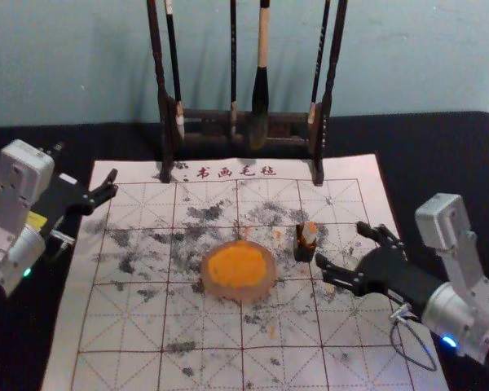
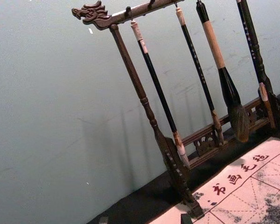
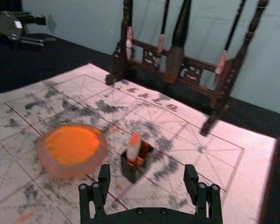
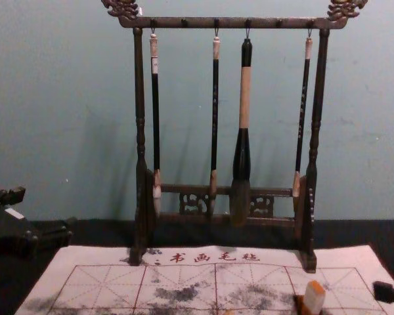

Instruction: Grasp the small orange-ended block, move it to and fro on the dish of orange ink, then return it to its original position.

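Block, small, pale and orange-ended (image 3: 134, 148), should be light and stiff, easily managed by one hand. Its sides look smooth and may turn slippery where wet ink has reached them, so a square, moderate grip on two opposite flanks seems best, taken on the pale part above the holder's rim and clear of the orange end. It could chip if knocked or squeezed hard, and a pull at an angle might drag the small dark square open-topped holder (image 3: 130, 171) along with it.

As for looks, the body is whitish and narrow, the upper end bright orange, and it leans a little within the holder, where orange stains show around its lower part. How its hidden foot is shaped or coloured, I cannot tell.

Holder and block sit just beside the round pinkish dish of orange ink (image 1: 206, 282), on the robot's right of it, both on the white grid-printed mat with black smudges (image 1: 106, 326).

The black right hand (image 1: 339, 243) is open and empty, near the holder on its outer side, fingers pointing inward. The next move likely calls for bringing them astride the block before closing. The black left hand (image 1: 86, 167), also open and empty, is parked by the mat's far left corner.
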You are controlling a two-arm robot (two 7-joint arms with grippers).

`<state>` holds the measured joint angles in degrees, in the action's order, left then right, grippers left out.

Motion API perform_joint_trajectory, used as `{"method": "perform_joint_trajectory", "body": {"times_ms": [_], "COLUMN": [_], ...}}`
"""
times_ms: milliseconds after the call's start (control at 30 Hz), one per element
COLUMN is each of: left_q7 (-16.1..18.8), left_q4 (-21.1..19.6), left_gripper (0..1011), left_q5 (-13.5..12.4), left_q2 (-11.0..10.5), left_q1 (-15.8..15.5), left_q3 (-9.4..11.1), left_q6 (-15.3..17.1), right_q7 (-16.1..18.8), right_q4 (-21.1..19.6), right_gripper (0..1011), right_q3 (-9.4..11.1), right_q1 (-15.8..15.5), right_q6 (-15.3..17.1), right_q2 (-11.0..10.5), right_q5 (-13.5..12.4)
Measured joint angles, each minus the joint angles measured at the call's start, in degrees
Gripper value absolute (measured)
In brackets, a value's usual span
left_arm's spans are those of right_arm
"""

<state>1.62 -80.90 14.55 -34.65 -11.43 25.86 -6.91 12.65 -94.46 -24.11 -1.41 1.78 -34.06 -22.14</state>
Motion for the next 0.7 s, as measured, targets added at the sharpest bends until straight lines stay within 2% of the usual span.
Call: {"method": "perform_joint_trajectory", "body": {"times_ms": [167, 267, 467, 700], "left_q7": [0.00, 0.00, 0.00, 0.00], "left_q4": [0.00, 0.00, 0.00, 0.00], "left_gripper": [1001, 1001, 1001, 1001], "left_q5": [0.00, 0.00, 0.00, 0.00], "left_q2": [0.00, 0.00, 0.00, 0.00], "left_q1": [0.00, 0.00, -0.01, 0.00], "left_q3": [0.00, 0.00, 0.00, 0.00], "left_q6": [0.00, 0.00, 0.00, 0.00], "right_q7": [0.94, 1.25, 0.44, -0.10], "right_q4": [1.22, 2.72, 4.90, 6.49], "right_gripper": [1000, 1000, 1000, 1000], "right_q3": [-0.65, -1.10, -1.12, -0.82], "right_q1": [1.30, 2.67, 4.37, 5.60], "right_q6": [0.07, 0.37, 1.62, 2.61], "right_q2": [1.81, 3.77, 6.76, 9.01], "right_q5": [0.44, 1.23, 2.53, 3.76]}}
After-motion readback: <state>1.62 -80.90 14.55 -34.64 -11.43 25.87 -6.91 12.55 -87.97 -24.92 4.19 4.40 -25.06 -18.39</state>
